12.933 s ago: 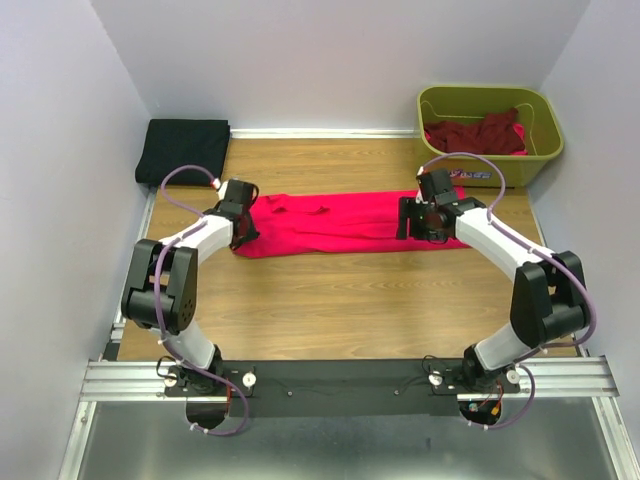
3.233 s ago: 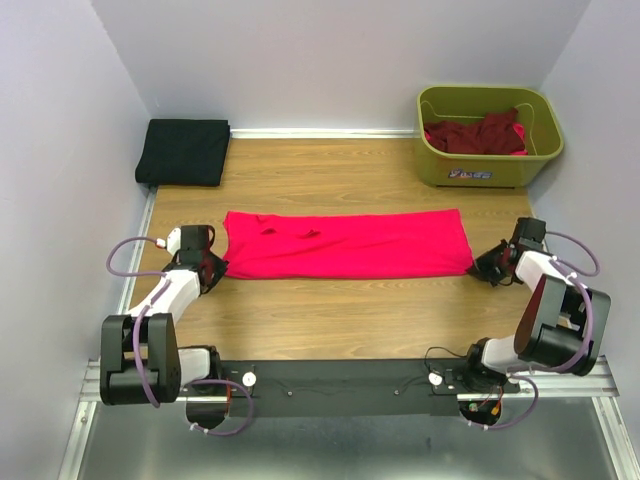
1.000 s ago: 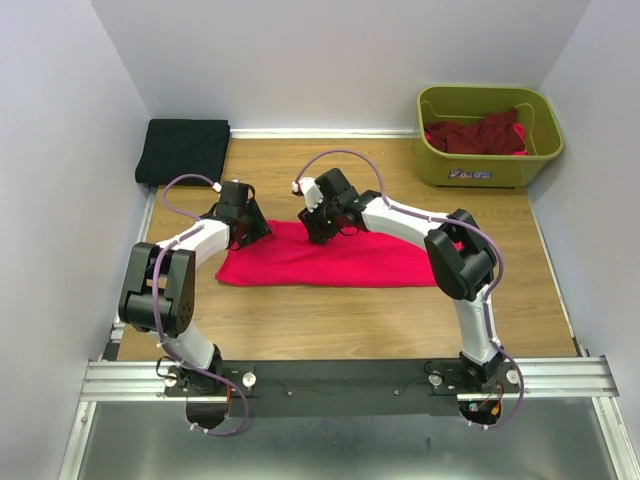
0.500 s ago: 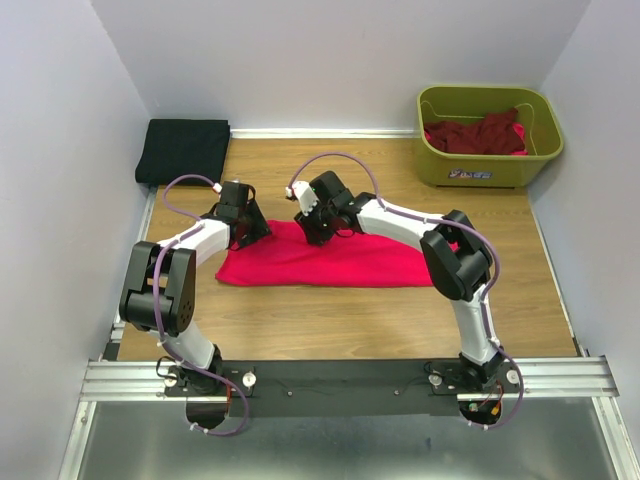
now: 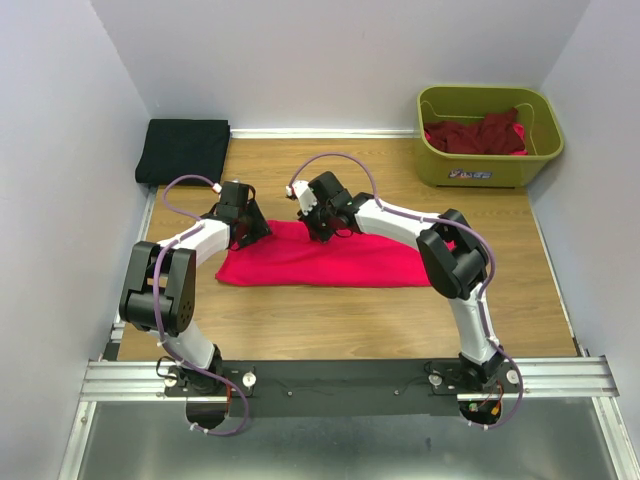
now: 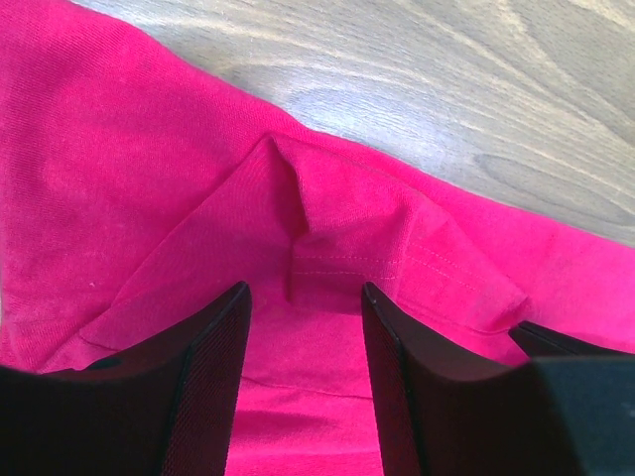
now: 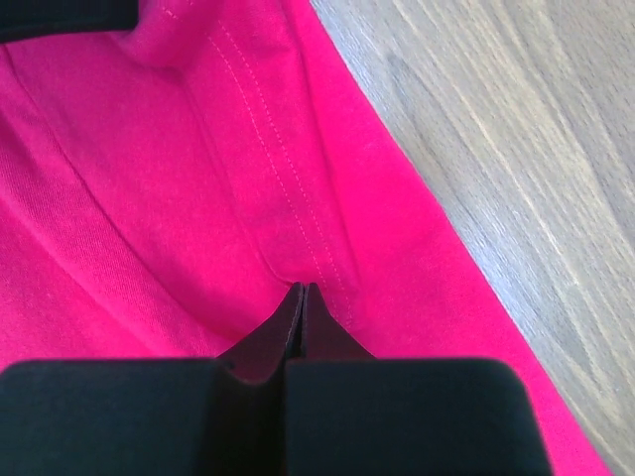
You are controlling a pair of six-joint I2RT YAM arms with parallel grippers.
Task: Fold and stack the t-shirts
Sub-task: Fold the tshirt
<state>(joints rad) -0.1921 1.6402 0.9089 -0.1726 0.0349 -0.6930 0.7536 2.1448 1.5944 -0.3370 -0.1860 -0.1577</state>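
A bright pink-red t-shirt lies folded into a long band on the wooden table. My left gripper stands open over its far left corner; in the left wrist view the fingers straddle a small raised fold of the pink cloth without pinching it. My right gripper is at the shirt's far edge near the middle. In the right wrist view its jaws are shut, with a crease of the stitched hem running into the tips. A folded black t-shirt lies at the back left.
An olive-green tub at the back right holds dark maroon shirts. Bare wood lies beyond the pink shirt and in front of it. Walls close in on the left, right and back.
My right gripper has closed from half open to shut on the shirt's far edge and has shifted slightly left. The left gripper has stayed open in place.
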